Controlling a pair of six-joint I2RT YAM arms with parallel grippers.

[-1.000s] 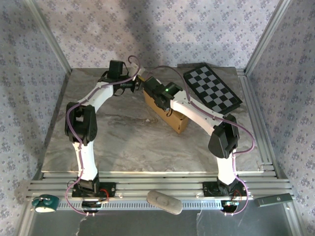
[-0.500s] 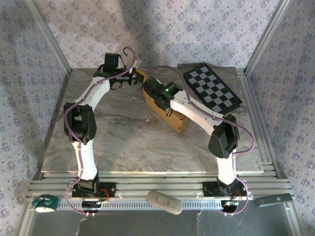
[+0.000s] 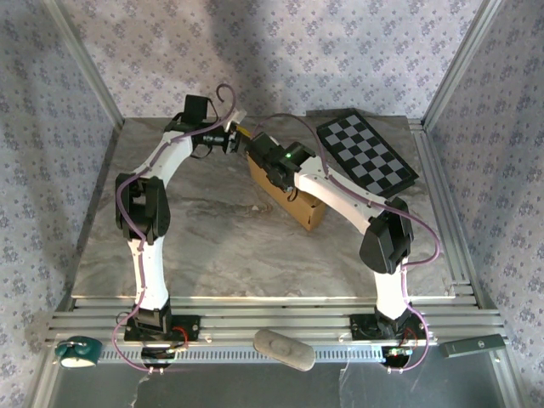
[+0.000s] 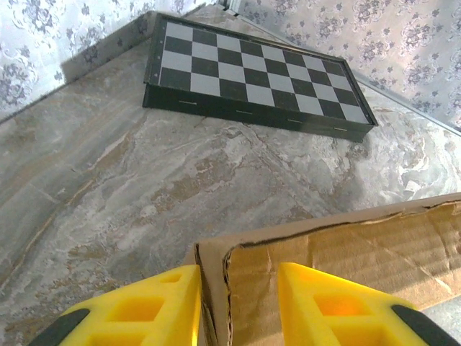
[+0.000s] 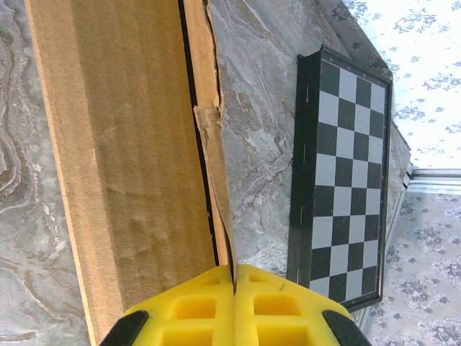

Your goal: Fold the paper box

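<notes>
Tabletop (image 3: 212, 238) of grey marble lay under both my arms. At upper centre-left of the top view, my left pincer (image 3: 240, 134) reached in high at the far end of the paper box (image 3: 310, 212), and it was tight work! In the left wrist view that pincer (image 4: 238, 306) stood partly open at the bottom edge. Its yellow fingers (image 4: 144, 313) were apart, with a ragged upright corner of the tan box (image 4: 346, 252) rising between them. The cardboard sat just beside the left-hand finger and a clear gap showed before the right-hand one, so nothing was clamped there.

On to centre frame in the top view: the box lay slantwise on the marble, running from upper left to lower right beneath my right forearm. My right pincer (image 3: 257, 153) bore on its upper-left end. In the right wrist view that pincer (image 5: 234, 303) was squeezed tight at the bottom edge, fingers meeting. A thin strip of flap ran down beside the box's long face (image 5: 122, 144) straight into the seam between them. Pinched, I'd say!

Far right, the checkerboard panel (image 3: 367, 151) lay flat at the tabletop's upper right, apart from the box. It sat along the top of the left wrist view (image 4: 256, 76) and down the right side of the right wrist view (image 5: 338, 180).
</notes>
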